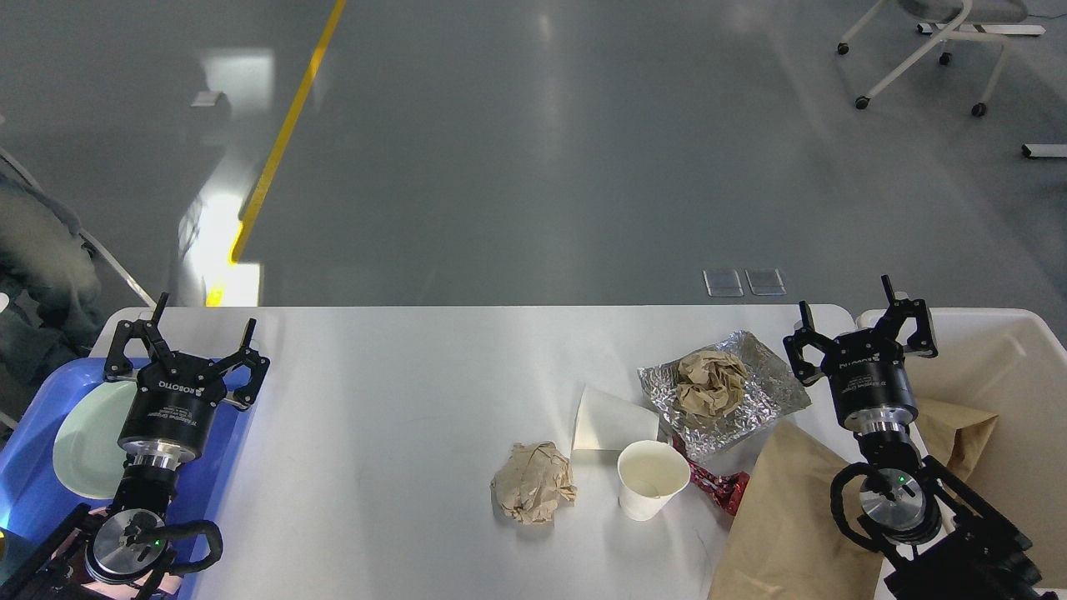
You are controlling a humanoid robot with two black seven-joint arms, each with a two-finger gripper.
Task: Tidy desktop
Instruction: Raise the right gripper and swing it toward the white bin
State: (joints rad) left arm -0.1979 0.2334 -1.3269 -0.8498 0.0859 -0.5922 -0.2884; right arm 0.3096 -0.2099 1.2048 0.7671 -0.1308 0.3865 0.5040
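— Both claws spread, holding nothing: left gripper (185, 333) over the blue tray (33, 475), right gripper (863, 321) at the bin (1000, 350) edge. The desktop (375, 433)?

— Litter sits right of centre. Advise taking the upright cup (653, 479) by its rim, squeezing lightly.

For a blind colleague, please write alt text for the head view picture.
A white desktop holds litter at its right half: a paper cup, a crumpled paper ball, foil with another paper wad, and a brown bag. The left gripper and the right gripper are open and empty, over a blue tray and beside a cream bin.
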